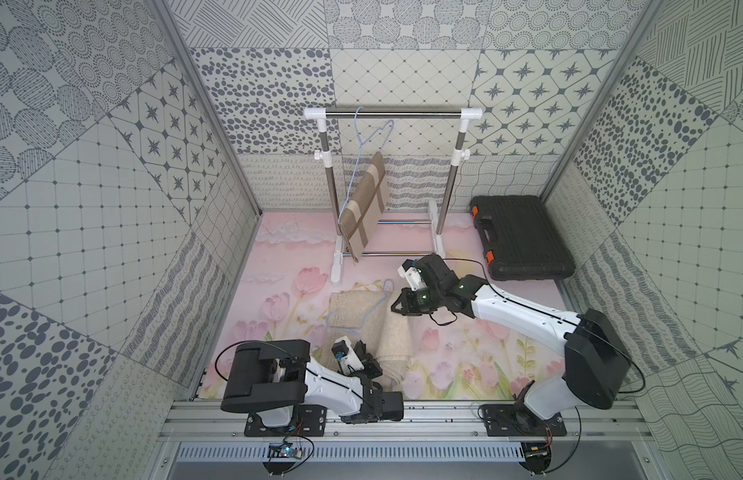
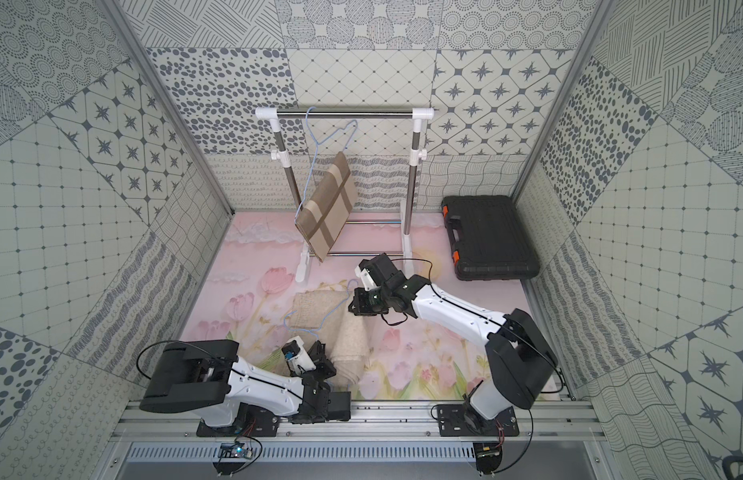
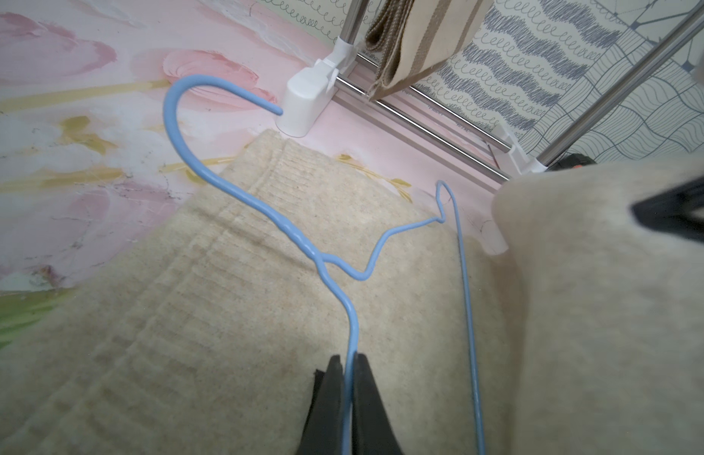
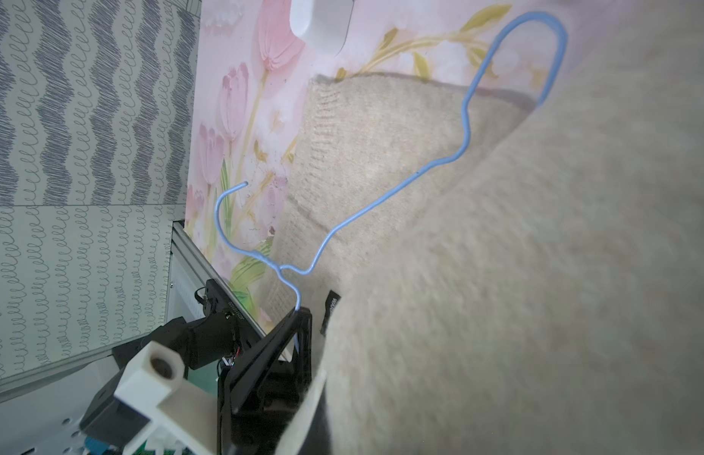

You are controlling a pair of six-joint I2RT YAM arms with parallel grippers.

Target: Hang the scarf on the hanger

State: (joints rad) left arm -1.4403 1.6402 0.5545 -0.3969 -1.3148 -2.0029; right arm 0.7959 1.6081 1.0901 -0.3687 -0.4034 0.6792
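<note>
The beige knit scarf [image 1: 353,309] [image 2: 315,309] lies on the flowered mat in both top views. A blue wire hanger [image 3: 295,236] [image 4: 381,205] rests over it. My left gripper [image 3: 349,360] [image 1: 358,341] is shut on the hanger's wire near its neck. Across the scarf, my right gripper [image 1: 394,309] [image 2: 351,307] is shut on a raised fold of the scarf. One of its black fingers [image 3: 673,214] presses into that fold. In the right wrist view the scarf [image 4: 539,275] covers the jaws.
A white and steel clothes rack [image 1: 394,113] stands at the back. A second blue hanger with a brown striped scarf [image 1: 367,203] hangs on it. A black case [image 1: 523,237] lies at the back right. Patterned walls close in three sides.
</note>
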